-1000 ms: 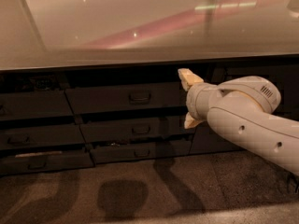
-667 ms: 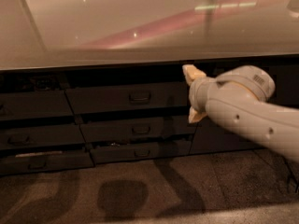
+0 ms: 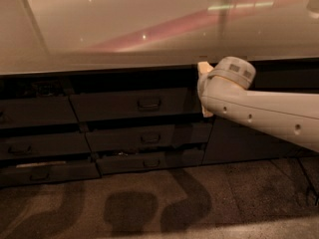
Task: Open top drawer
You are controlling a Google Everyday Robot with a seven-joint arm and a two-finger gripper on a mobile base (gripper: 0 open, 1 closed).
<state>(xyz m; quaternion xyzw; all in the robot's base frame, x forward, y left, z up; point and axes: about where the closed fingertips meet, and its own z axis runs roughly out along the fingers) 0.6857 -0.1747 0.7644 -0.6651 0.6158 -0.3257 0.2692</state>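
Observation:
The top drawer [image 3: 114, 105] is a wide dark front just under the countertop, with a small rectangular pull handle [image 3: 148, 103] at its middle. My gripper [image 3: 204, 90] hangs at the drawer's right end, well to the right of the handle. It is open, with one pale fingertip [image 3: 202, 67] up near the counter edge and the other low, and nothing between them. The white arm [image 3: 259, 111] comes in from the right and hides the wrist.
Two shallower drawers [image 3: 149, 138] [image 3: 149, 161] sit below the top one, and another column of drawers [image 3: 35, 111] stands to the left. A glossy pale countertop [image 3: 149, 29] overhangs them. A plain dark cabinet door [image 3: 239, 146] is under the arm, above speckled floor [image 3: 149, 203].
The gripper has moved in towards the counter edge, and the arm now lies flatter. The drawer front looks unmoved.

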